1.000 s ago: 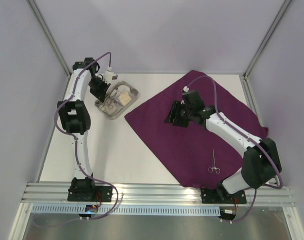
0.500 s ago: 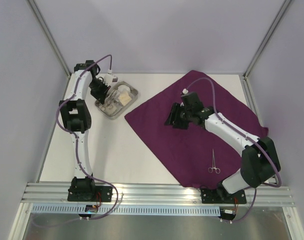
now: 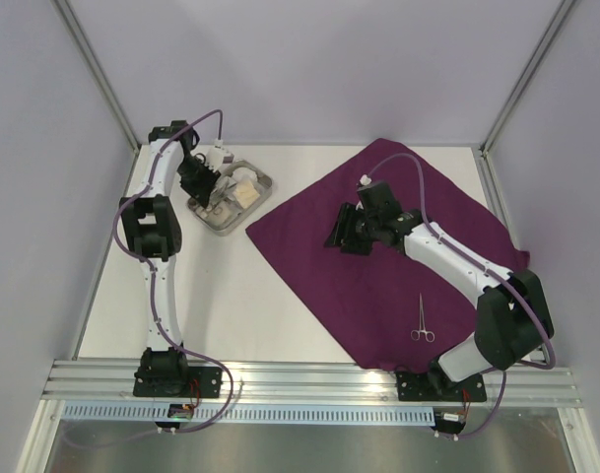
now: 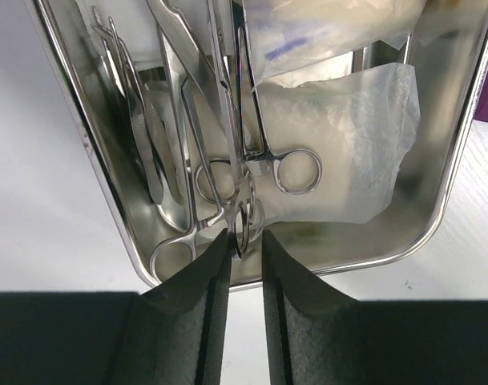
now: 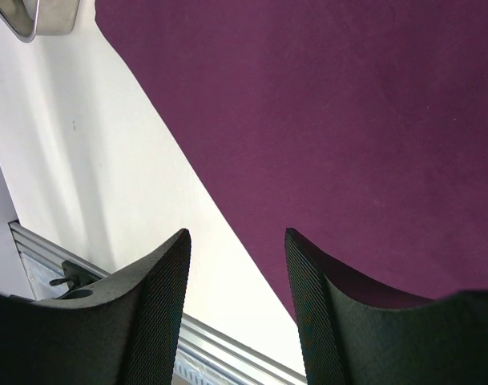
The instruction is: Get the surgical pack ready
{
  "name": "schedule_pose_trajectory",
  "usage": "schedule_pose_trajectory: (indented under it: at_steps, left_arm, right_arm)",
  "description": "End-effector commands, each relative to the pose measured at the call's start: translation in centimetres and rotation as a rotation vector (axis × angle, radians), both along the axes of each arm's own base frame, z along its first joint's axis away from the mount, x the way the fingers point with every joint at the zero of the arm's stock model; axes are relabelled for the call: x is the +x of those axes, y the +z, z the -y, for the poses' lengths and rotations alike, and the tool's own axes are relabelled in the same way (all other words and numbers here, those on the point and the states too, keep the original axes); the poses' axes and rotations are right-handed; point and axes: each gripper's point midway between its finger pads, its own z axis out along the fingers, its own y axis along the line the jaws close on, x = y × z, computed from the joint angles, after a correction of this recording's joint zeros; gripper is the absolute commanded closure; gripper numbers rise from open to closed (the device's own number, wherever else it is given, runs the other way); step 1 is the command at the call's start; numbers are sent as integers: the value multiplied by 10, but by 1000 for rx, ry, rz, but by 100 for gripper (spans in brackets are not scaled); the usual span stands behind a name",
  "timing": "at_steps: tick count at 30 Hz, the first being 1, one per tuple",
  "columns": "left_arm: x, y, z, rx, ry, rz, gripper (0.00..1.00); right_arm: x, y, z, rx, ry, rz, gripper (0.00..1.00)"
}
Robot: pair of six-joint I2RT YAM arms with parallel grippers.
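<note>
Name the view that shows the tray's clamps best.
Left wrist: the clamps fill the frame, ring handles distinct. Top external shows them tiny in the tray, partly behind the left gripper. Right wrist catches only a tray corner.

White table top (image 3: 231, 296) shows on the left of the top view. Aluminium rail (image 3: 309, 379) runs across the lower edge, with a slotted grey strip (image 3: 309, 413) just below it. Pale lavender walls (image 3: 309, 69) stand left, right and back. Two slanted metal posts, upper left (image 3: 100, 79) and upper right (image 3: 526, 79), meet the table's far corners.
</note>
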Motion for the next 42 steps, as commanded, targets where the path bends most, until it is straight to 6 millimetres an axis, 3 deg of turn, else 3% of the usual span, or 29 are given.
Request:
schedule_pose_trajectory:
  at_steps: [1,5,11,16,23,35,39,42]
  left_arm:
    - [-30,13,-3,4,1,-107,70]
    - [-10,16,-11,49,48,-26,61]
    - [4,49,-9,40,94,92,59]
    - [19,66,-38,103,257,197,75]
    - [5,28,-43,118,251,67,81]
    - [7,-3,-19,72,236,17,76]
    - [9,-10,-17,77,227,13,76]
    - [7,-13,-17,80,226,5,76]
  right_arm:
    - [1,0,-2,15,2,-4,47]
    - [0,-1,-3,15,3,-10,47]
    - [-2,-6,-1,7,-3,-26,47]
    - [-3,-8,-1,8,-4,-31,47]
    - [-5,-12,0,5,-6,-39,47]
    - [-11,-22,1,4,-10,-68,47]
    - [-10,-20,15,-60,-53,-63,47]
    - [-13,-19,40,-163,-86,-59,47]
